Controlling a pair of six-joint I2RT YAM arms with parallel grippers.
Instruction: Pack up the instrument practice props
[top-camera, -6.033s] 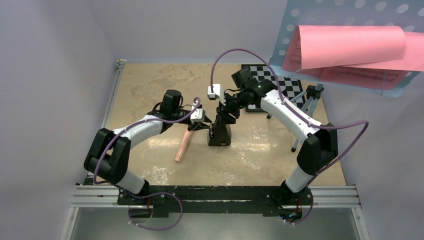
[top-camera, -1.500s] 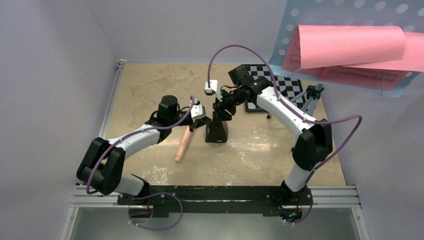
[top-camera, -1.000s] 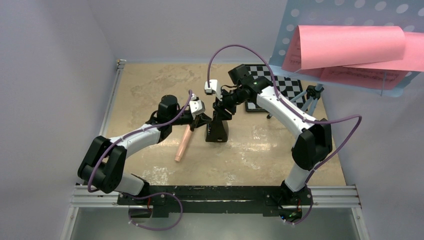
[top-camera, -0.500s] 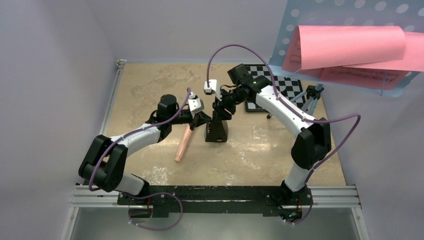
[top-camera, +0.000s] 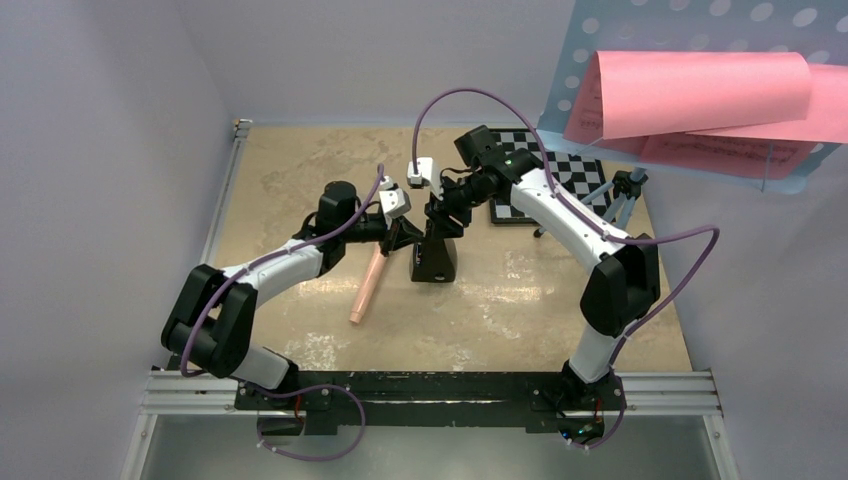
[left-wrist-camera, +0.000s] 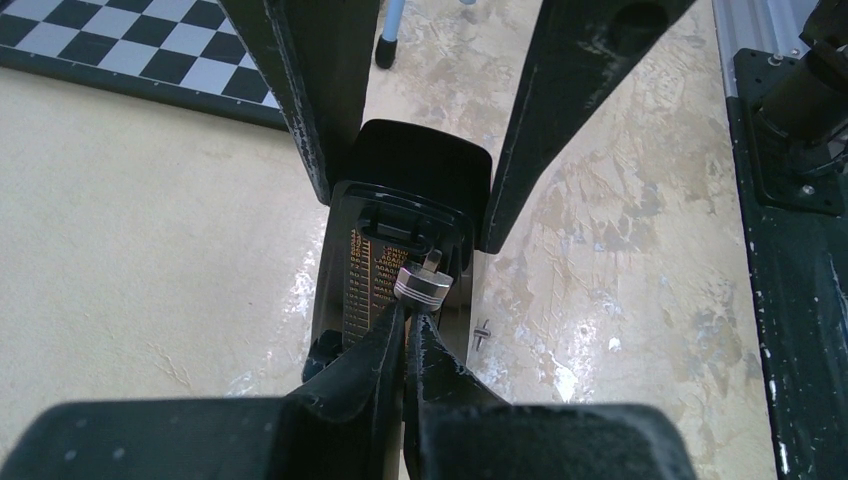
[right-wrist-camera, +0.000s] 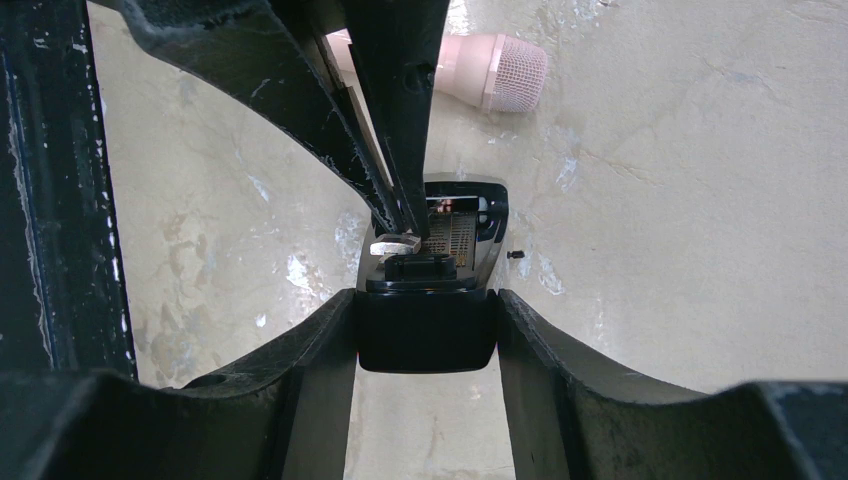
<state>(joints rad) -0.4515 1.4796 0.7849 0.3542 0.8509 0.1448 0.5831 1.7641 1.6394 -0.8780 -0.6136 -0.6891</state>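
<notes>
The small black metronome (top-camera: 435, 262) stands upright on the table (top-camera: 300, 160) at the middle of the top view, its cover off so the gold-lettered scale faces the frame's left edge; the right gripper (top-camera: 440, 222) is clamped on its upper body, 1 finger on each side, as the right wrist view shows (right-wrist-camera: 425, 300). The left gripper (top-camera: 405, 232) reaches in from the left of the frame with its 2 fingers pressed together on the thin pendulum rod (left-wrist-camera: 408, 318), just under the silver weight (left-wrist-camera: 420, 285); in the left wrist view the tips (left-wrist-camera: 385, 345) sit in front of the scale.

The peach-pink microphone (top-camera: 367, 287) lies flat on the table just left of the metronome, slanting towards the lower left, apart from both grippers; its end shows at the top of the right wrist view (right-wrist-camera: 470, 68).

The light-blue music stand (top-camera: 600, 40) fills the upper right of the top view, carrying the pink sheet-music pages (top-camera: 700, 95); under it, right of centre, lies the chessboard (top-camera: 575, 170).
</notes>
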